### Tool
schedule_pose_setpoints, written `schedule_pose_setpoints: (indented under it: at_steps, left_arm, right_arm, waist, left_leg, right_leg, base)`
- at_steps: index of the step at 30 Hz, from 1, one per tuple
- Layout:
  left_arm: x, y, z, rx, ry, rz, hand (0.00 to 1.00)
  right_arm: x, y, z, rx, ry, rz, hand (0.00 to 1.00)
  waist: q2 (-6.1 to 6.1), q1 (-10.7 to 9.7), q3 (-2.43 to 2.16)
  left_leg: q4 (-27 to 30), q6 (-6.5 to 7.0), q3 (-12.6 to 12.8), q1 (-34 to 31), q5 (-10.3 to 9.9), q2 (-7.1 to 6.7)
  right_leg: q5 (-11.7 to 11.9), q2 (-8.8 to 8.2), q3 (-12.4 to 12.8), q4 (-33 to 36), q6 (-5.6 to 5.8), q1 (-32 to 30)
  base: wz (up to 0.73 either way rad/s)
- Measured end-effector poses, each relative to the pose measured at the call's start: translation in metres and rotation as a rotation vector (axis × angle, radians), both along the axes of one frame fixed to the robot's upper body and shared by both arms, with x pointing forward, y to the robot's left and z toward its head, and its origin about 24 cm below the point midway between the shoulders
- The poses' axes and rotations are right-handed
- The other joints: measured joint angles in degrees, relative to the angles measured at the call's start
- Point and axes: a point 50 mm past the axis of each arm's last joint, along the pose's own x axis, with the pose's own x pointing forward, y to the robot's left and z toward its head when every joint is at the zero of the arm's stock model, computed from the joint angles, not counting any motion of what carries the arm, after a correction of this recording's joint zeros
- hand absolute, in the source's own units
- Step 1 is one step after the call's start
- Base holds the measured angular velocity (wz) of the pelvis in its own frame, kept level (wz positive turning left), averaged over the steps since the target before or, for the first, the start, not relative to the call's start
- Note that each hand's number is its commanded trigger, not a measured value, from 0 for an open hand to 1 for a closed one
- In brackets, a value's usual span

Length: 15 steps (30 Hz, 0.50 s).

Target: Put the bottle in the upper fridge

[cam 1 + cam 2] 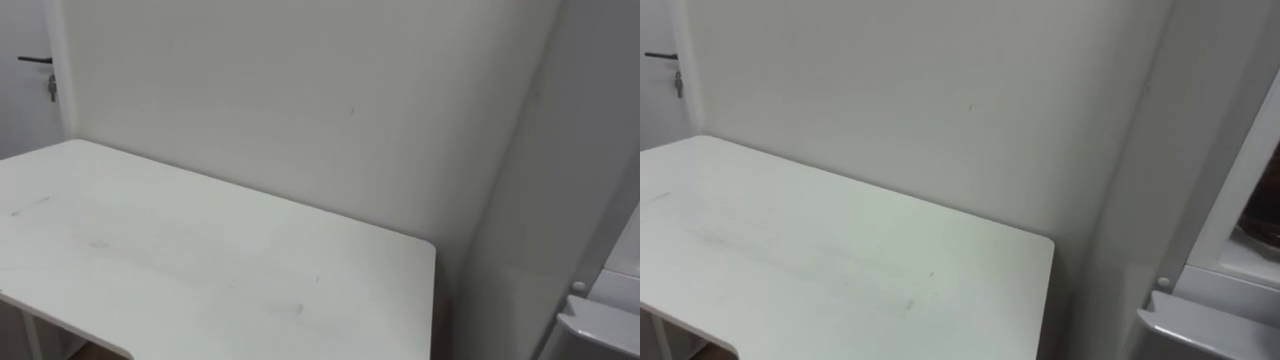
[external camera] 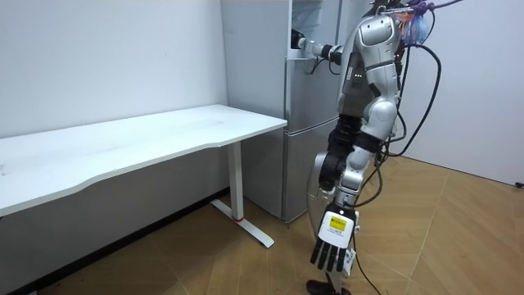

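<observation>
L hand [image 2: 334, 239] hangs low, fingers straight | R hand [image 2: 298, 39] at upper fridge [image 2: 315, 16], grip can't tell

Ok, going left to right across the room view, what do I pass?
First the white table → the grey fridge → the robot's left hand, hanging open.

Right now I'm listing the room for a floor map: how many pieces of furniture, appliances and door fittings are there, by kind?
Table: 1
Fridge: 1
Door handle: 1
Total: 3
</observation>
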Motion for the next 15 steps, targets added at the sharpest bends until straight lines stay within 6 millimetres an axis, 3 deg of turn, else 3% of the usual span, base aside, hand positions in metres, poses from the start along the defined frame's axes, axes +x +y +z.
schedule_pose_setpoints:
  at_steps: [8, 15]
  left_arm:
    - [0.002, 0.0, 0.0, 0.0, -0.005, -0.004, 0.0]
    - [0.001, -0.003, -0.003, -0.016, -0.003, 0.012, 0.0]
  right_arm:
    - [-0.001, 0.007, 0.007, -0.036, -0.023, -0.079, 0.0]
    - [-0.008, 0.028, 0.024, -0.086, -0.133, -0.059, 0.0]
  waist:
    - [0.31, 0.05, 0.2]
    - [2.13, -1.44, 0.04]
  left_leg:
    - [-0.14, -0.01, 0.28, -0.16, 0.0, 0.08]
    - [-0.37, 0.01, 0.62, -0.18, 0.01, -0.04]
  right_leg:
    - [0.01, 0.1, 0.19, -0.06, -0.01, -0.44]
    - [0.01, 0.09, 0.92, 0.01, 0.0, -0.83]
  base:
    - [-0.02]
    - [-0.03]
